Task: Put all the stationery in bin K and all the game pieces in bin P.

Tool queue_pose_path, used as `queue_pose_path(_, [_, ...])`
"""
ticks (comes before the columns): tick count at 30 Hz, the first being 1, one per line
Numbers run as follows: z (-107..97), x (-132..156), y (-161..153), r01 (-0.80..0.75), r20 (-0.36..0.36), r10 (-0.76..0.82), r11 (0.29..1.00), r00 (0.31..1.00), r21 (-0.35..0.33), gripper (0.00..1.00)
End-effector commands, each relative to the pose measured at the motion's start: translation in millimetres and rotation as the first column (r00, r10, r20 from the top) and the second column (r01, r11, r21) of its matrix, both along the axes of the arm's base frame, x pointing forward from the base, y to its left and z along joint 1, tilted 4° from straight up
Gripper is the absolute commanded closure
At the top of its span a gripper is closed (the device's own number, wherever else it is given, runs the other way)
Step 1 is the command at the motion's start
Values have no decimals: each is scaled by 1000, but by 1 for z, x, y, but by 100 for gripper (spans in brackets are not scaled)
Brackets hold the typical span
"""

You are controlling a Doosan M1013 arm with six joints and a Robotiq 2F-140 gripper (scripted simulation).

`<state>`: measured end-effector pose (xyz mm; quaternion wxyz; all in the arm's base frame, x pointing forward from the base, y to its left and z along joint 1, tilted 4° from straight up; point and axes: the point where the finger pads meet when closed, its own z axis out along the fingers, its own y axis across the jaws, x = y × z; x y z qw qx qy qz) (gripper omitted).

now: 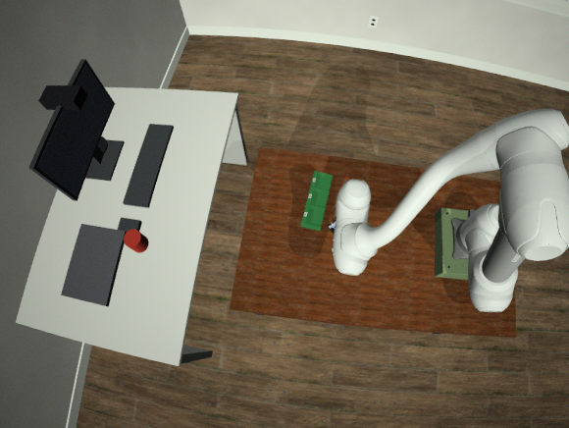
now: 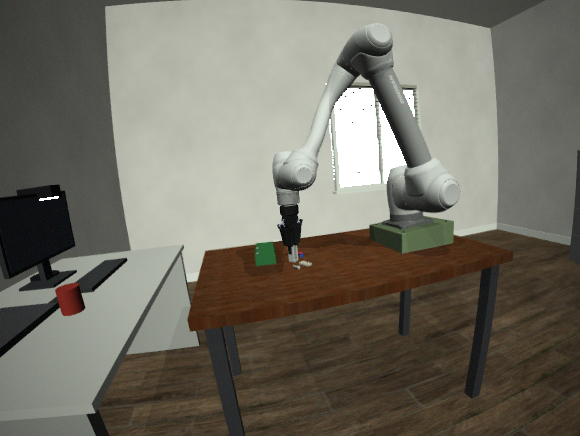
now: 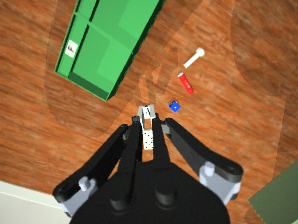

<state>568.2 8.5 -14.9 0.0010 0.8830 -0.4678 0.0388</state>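
Soft, even light is filling the room, while a window (image 2: pixel 372 137) behind the arm (image 2: pixel 320 125) is glaring pure white. The arm is casting broad, faint shadows across the worktop (image 1: pixel 275 275) toward its left edge. Walls are bowing at the picture edges. All views are looking slightly soft and coarse.

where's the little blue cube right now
In the wrist view the blue cube lies on the wooden table, just right of the gripper, with the red piece just beyond it.

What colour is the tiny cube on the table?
Blue, with a pale speck on top; the cube shows best in the wrist view.
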Motion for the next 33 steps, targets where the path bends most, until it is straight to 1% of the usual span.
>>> queue_pose_path(1, [0,0,0,0,0,0,1000,1000,0,94])
queue_pose_path(9, [27,-2,1,0,0,0,1000,1000,0,94])
queue_pose_path(11, [27,-2,1,0,0,0,1000,1000,0,94])
queue_pose_path(21, [60,-4,2,0,0,0,1000,1000,0,94])
queue_pose_path(33, [60,-4,2,0,0,0,1000,1000,0,94])
